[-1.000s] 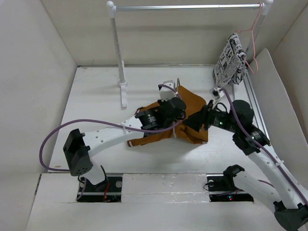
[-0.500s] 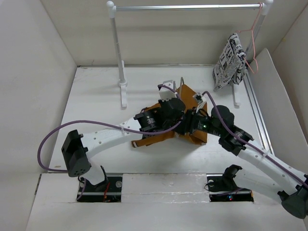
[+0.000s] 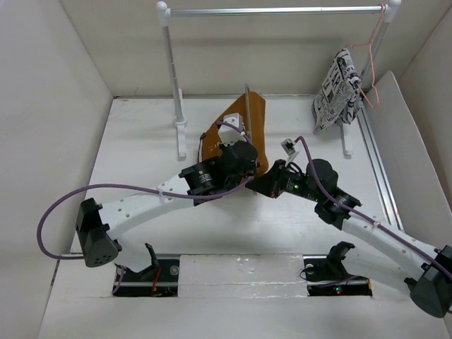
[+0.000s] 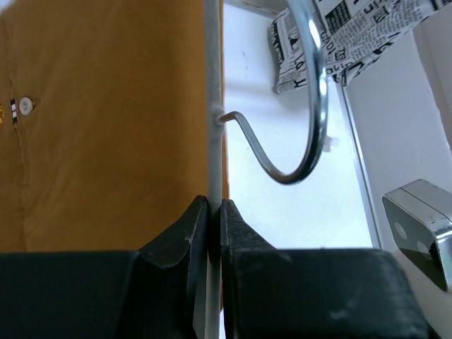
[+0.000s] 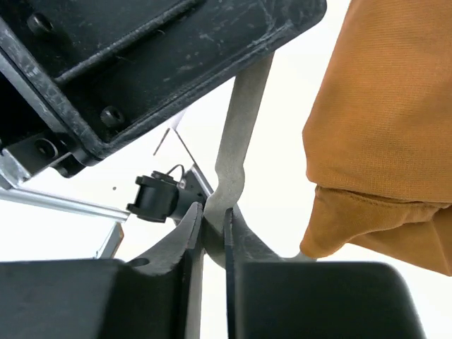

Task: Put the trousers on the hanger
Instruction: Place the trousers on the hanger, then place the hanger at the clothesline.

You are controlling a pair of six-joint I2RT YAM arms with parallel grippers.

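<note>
top view: the left gripper (image 3: 244,145) and right gripper (image 3: 256,182) meet at mid-table, and the trousers (image 3: 244,127) stand up just beyond the left fingers, draped on the hanger (image 3: 248,92), whose wire tip pokes out above the cloth. a patterned cloth (image 3: 337,92) hangs from the rail (image 3: 275,10), well beyond both

left wrist view: its jaws are pinched tight on the hanger's straight wire. the hook curls ahead and to their right, and the rust fabric fills the space to their left. this grip probably keeps the frame upright so the cloth can hang

right wrist view: its jaws are nipped onto a flat grey strip, apparently the hanger's lower part, with a trouser fold hanging up and to the right, free of the fingers. this looks like a second hold to steady the frame
</note>
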